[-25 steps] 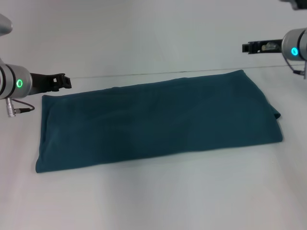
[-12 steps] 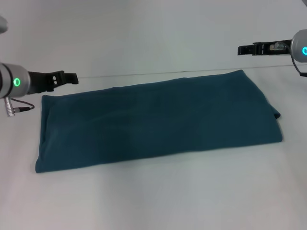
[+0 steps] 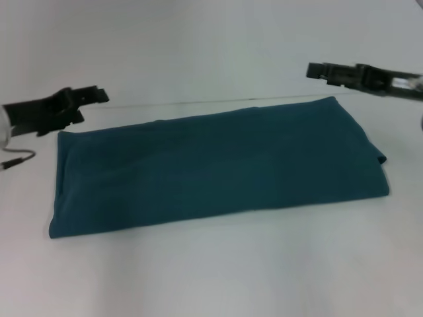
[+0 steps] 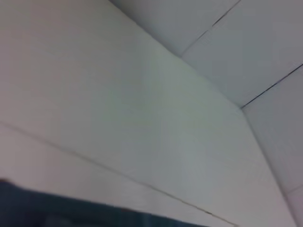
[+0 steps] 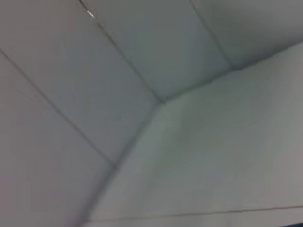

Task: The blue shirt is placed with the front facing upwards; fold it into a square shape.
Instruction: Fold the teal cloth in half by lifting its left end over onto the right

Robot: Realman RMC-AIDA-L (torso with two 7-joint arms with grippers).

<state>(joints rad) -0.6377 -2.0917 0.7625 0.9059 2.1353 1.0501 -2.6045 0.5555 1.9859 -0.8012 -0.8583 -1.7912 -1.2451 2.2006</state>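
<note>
The blue shirt [image 3: 218, 162] lies flat on the white table as a long teal rectangle, plain fabric up, with no lettering showing. Its right end has a small layered corner [image 3: 381, 158]. My left gripper [image 3: 99, 94] hovers above the table just beyond the shirt's far left corner, not touching it. My right gripper [image 3: 314, 69] hangs in the air beyond the shirt's far right corner, also clear of the cloth. A dark strip of the shirt [image 4: 71, 213] shows in the left wrist view. Only table and wall appear in the right wrist view.
The white table [image 3: 211, 277] runs all around the shirt. A thin seam line [image 3: 198, 102] crosses it just behind the cloth. A grey cable [image 3: 16, 158] hangs off the left arm near the shirt's left edge.
Both arms have swung inward. The left gripper has moved right and slightly up, and the right gripper has moved left. The shirt has not moved.
</note>
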